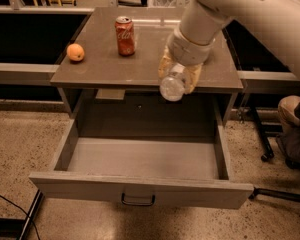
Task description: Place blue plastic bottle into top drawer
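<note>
My gripper (176, 73) hangs from the big white arm at the upper right and is shut on the blue plastic bottle (172, 85), a small clear bottle seen end-on between the yellowish fingers (191, 77). It holds the bottle in the air at the table's front edge, above the back right of the top drawer (140, 189). The drawer is pulled wide open, grey and shallow, with a dark handle (138, 200) at the centre of its front panel. Nothing shows inside it.
A red soda can (125, 35) stands upright near the middle of the grey table (100, 69) and an orange (75, 52) lies near its left edge. A person's knee (291, 114) and chair legs are at the right. Black cable lies on the floor at lower left.
</note>
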